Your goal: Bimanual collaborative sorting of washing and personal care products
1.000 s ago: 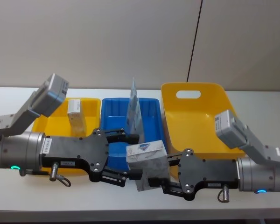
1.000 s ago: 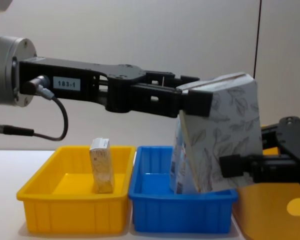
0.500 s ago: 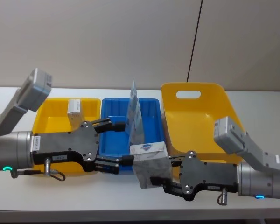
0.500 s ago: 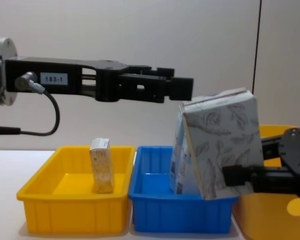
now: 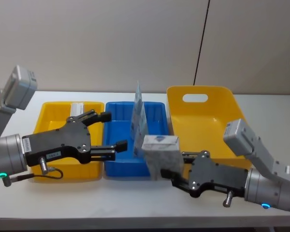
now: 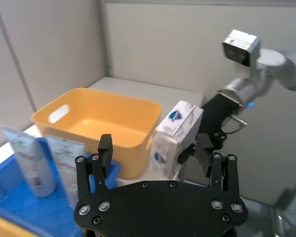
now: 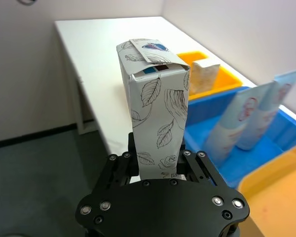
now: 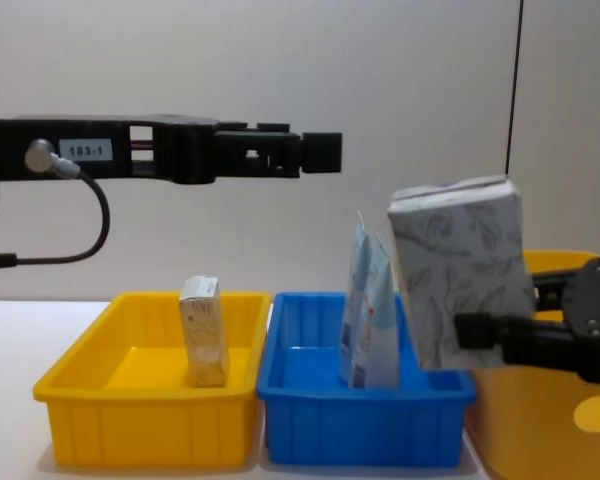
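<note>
**Leaf-print carton held aloft, placement pending**

The deep yellow basket, smooth moulded plastic with a handle slot, stands on the right. A shallow blue tray and a yellow tray sit side by side to its left.

The right gripper pinches the base of a matte cardboard carton, in the air before the blue tray. The left gripper hovers over the trays, jaws spread and empty.

Two squeeze tubes stand in the blue tray, and a smaller carton stands in the yellow one.

Recommendation: the held carton likely belongs in the deep yellow basket. Grip its flat faces squarely and lightly, since thin board dents.
</note>
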Robot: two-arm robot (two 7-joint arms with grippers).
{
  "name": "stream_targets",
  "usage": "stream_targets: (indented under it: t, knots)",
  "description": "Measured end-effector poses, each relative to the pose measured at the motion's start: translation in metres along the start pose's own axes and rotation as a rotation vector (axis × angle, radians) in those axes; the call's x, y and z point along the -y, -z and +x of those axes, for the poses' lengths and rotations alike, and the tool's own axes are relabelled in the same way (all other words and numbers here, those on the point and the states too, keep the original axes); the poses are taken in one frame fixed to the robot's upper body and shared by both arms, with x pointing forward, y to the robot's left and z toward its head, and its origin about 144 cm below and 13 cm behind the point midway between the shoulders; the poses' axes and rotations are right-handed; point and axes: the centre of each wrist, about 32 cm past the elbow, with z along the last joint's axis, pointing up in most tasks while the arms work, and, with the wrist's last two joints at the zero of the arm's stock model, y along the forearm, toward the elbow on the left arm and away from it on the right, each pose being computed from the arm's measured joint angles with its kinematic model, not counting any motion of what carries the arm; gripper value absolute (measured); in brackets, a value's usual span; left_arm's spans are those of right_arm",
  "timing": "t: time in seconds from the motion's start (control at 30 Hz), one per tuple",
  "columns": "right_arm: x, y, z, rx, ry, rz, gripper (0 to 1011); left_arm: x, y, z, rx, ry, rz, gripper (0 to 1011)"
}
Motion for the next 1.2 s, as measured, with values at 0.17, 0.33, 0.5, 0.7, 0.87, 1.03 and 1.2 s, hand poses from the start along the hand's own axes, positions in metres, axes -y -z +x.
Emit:
stream_targets:
  t: [0.17,0.33,0.5,0.7,0.87,1.03,1.2]
  knots:
    - [0.000,0.003,-0.005,-0.021,0.079,0.015,362,-0.001,0.005,-0.007,-0.017,-0.081,-0.009,1001]
    - [-0.001,0.005,-0.009,-0.040,0.152,0.027,361,-0.001,0.009,-0.012,-0.031,-0.144,-0.016,1001]
    - [-0.002,0.006,-0.013,-0.056,0.233,0.043,361,-0.001,0.014,-0.016,-0.045,-0.202,-0.018,1001]
    - [-0.004,0.006,-0.016,-0.075,0.336,0.058,361,0.000,0.017,-0.018,-0.055,-0.232,-0.018,1001]
    - [-0.006,0.005,-0.019,-0.088,0.410,0.069,361,0.002,0.020,-0.020,-0.062,-0.245,-0.018,1001]
    - [-0.008,0.003,-0.021,-0.099,0.500,0.079,362,0.004,0.022,-0.022,-0.072,-0.256,-0.014,1001]
    - [-0.011,0.001,-0.023,-0.107,0.575,0.089,361,0.004,0.024,-0.023,-0.084,-0.265,-0.008,1001]
